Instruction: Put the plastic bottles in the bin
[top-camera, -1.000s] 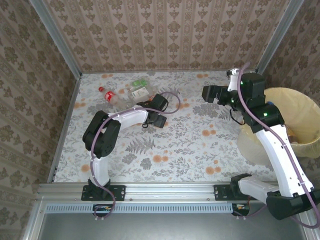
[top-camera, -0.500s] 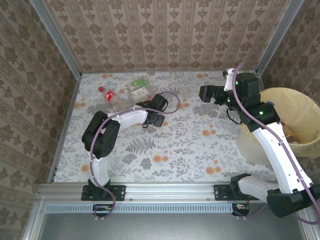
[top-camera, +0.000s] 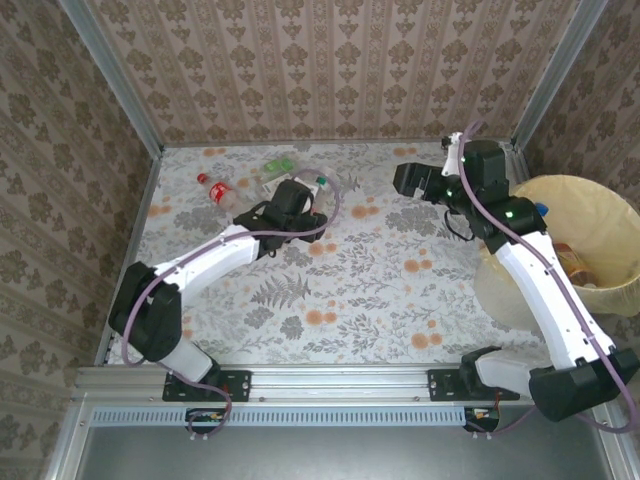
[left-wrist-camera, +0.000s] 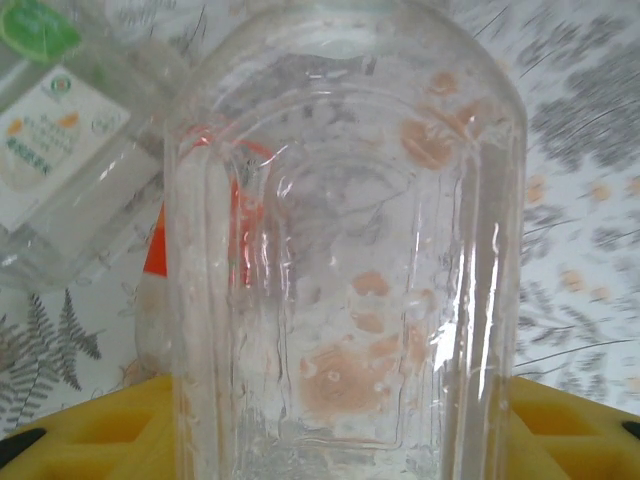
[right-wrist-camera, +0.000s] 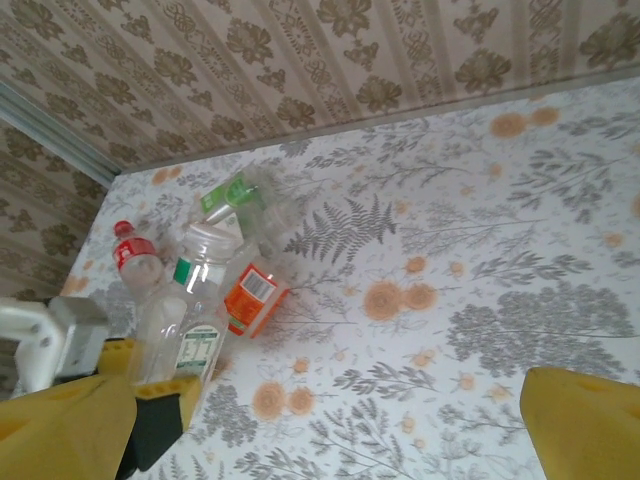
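My left gripper (top-camera: 303, 203) is shut on a clear plastic bottle (left-wrist-camera: 345, 250) with a green neck band, which stands between its yellow fingers (left-wrist-camera: 90, 430). The same bottle (right-wrist-camera: 190, 320) stands upright in the right wrist view. Beside it lie an orange-labelled bottle (right-wrist-camera: 255, 295), a red-capped bottle (top-camera: 213, 190) and a green-labelled bottle (top-camera: 276, 166). My right gripper (top-camera: 405, 180) hangs open over the table's far right, with nothing between its fingers (right-wrist-camera: 585, 425). The bin (top-camera: 600, 215), lined with a pale yellow bag, stands at the right edge and holds some bottles.
Patterned walls and metal rails close in the flowered table (top-camera: 380, 290) on the far, left and right sides. A white-labelled bottle (left-wrist-camera: 60, 150) lies just left of the held one. The right arm's links pass in front of the bin.
The left gripper has closed on the clear bottle, and the left arm has stretched out with its elbow swung down and left. The right gripper has drifted slightly left and farther back.
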